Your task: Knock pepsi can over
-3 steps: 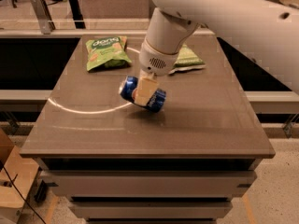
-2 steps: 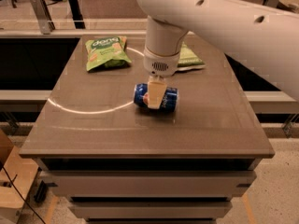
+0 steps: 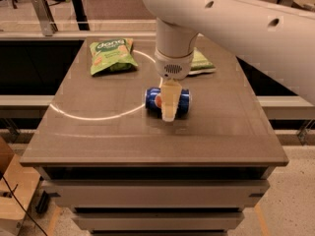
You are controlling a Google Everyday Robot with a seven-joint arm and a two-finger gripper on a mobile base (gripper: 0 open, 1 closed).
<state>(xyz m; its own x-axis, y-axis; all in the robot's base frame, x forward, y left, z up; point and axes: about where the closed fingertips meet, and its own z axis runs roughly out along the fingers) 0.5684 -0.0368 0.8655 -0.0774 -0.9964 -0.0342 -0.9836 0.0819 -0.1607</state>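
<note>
The pepsi can (image 3: 153, 98), seen tilted a second ago, is now laid flat on its side near the tabletop's (image 3: 98, 136) middle, overlapped by the gripper (image 3: 169, 107), which is open, and two green chip bags (image 3: 110, 55) are left unmoved by the far edge.

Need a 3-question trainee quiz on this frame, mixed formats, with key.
1. True or false: the pepsi can stands upright on the table.
2. The gripper is: A) right at the can, in front of its middle; B) at the table's near edge; C) off the table.
3. What colour is the chip bag at the table's back left?
Key: 1 false, it lies on its side; 2 A; 3 green.
</note>
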